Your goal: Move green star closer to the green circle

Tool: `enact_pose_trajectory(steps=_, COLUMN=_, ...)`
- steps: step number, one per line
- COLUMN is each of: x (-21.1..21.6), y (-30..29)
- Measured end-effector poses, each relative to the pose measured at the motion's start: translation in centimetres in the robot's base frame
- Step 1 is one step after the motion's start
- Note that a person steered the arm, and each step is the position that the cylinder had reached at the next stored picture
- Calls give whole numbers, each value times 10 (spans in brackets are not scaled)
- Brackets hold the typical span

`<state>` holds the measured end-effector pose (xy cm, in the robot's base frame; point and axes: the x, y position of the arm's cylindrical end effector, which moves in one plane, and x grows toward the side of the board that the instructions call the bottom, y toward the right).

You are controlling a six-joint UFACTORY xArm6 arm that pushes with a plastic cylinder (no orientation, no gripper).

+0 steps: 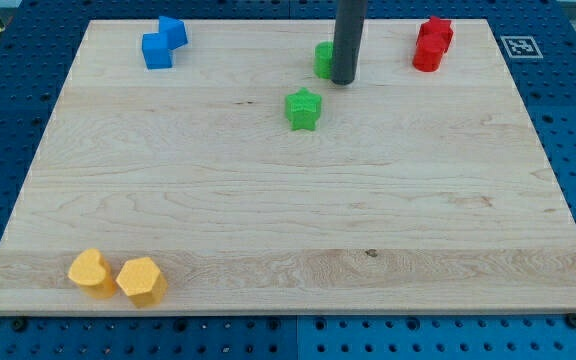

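The green star [304,109] lies on the wooden board, above the middle of the view. The green circle [324,59] sits just up and to the right of it near the view's top, partly hidden behind my dark rod. My tip [344,81] rests on the board right beside the green circle's right edge, up and to the right of the green star, with a small gap to the star.
Two blue blocks [164,43] sit together at the view's top left. Two red blocks [432,44] stand at the top right. Two yellow blocks [118,276] lie at the bottom left near the board's [288,230] edge.
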<state>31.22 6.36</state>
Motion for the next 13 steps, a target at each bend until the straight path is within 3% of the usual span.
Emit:
enact_pose_trajectory(steps=4, x=-46, y=-48)
enact_pose_trajectory(steps=6, x=5, y=-67)
enact_pose_trajectory(steps=8, x=8, y=-120)
enact_pose_trajectory(steps=11, x=9, y=-126)
enact_pose_trajectory(steps=13, x=35, y=-108)
